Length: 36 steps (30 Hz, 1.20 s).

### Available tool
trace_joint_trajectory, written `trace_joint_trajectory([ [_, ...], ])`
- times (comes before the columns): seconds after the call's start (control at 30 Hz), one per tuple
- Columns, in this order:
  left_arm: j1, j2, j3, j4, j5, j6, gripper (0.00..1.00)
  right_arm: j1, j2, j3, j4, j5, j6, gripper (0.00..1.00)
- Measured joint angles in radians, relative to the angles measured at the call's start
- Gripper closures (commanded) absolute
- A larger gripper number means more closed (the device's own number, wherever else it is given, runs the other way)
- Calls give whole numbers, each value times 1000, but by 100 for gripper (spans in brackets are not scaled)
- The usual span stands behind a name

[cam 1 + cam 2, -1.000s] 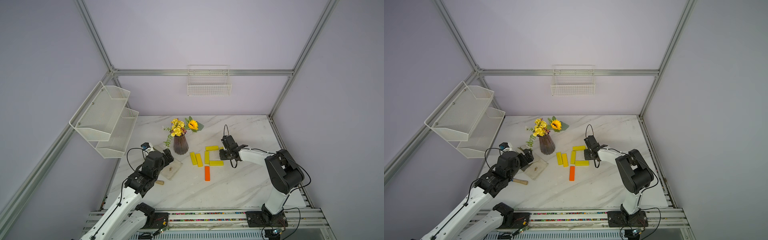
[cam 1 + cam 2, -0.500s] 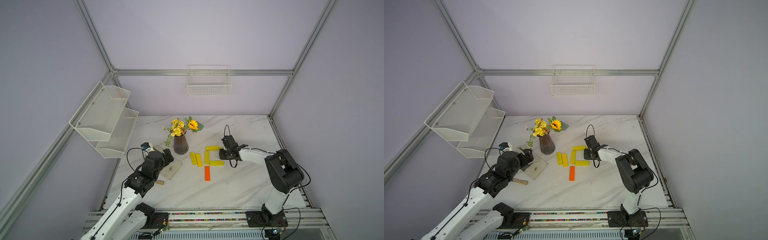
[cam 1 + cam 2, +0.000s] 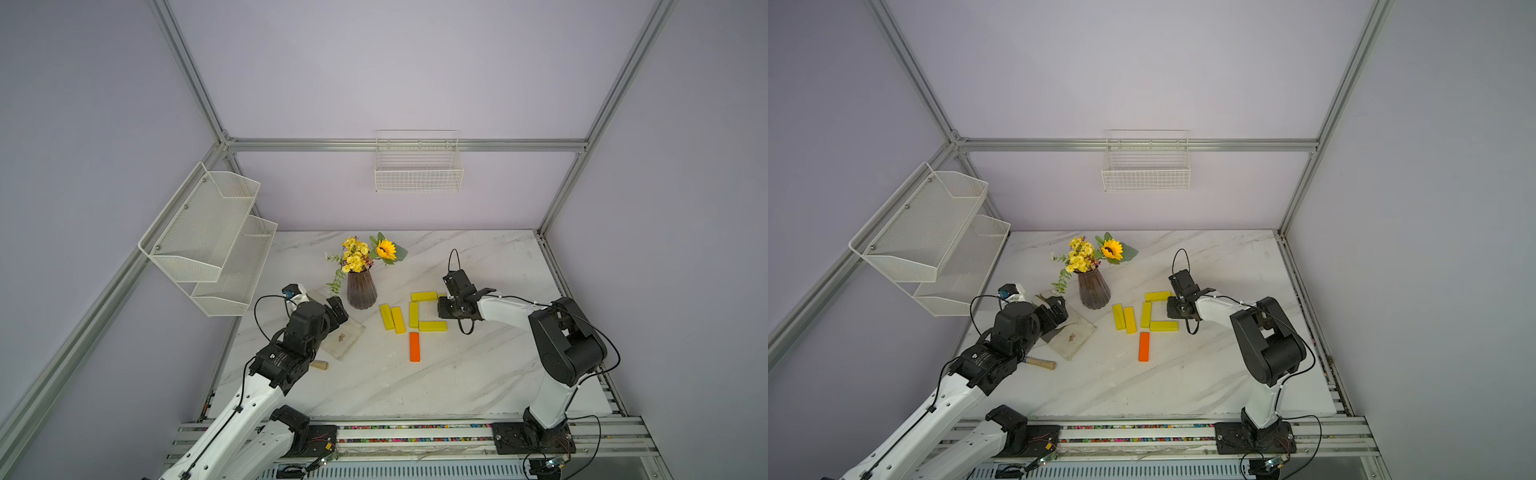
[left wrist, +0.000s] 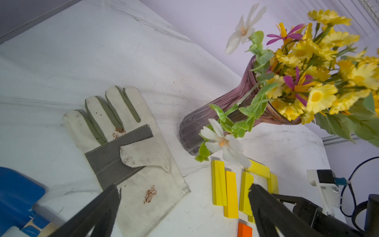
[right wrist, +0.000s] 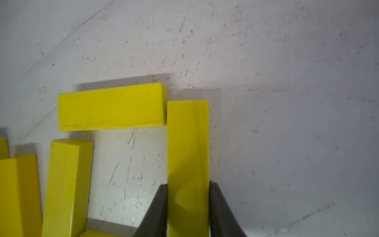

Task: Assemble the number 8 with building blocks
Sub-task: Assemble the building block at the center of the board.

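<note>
Our left claw [image 4: 183,187] hangs wide open, far from the work. Our right claw [image 5: 188,185] squeezes one flat yellow wooden block [image 5: 187,143]. Its long way points ahead, and its far end is just beside the crosswise yellow block [image 5: 111,106].

Bench [image 3: 490,266] bare at far right, back & near edge: wide room there. Vase [image 3: 361,291] w/ flowers [image 3: 356,257] blocks back-left of the yellow bars [image 3: 397,321]. Glove [image 3: 349,338] lies under & just right of left tool [image 3: 337,311], jaws wide. Right tool [image 5: 188,184] clamps held bar [image 5: 187,139], just beside top bar [image 5: 111,106]; gap inside the figure narrow. Orange bar [image 3: 414,346] sits apart, bench clear right of it.
</note>
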<state>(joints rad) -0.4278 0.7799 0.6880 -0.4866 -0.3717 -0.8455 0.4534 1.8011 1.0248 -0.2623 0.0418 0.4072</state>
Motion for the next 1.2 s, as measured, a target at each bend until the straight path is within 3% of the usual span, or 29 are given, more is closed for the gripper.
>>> trace_joint_trajectory([
  [1.2,-6,-2,0,7,-10,0,0,0,-36,0,-47,-43,8,66],
])
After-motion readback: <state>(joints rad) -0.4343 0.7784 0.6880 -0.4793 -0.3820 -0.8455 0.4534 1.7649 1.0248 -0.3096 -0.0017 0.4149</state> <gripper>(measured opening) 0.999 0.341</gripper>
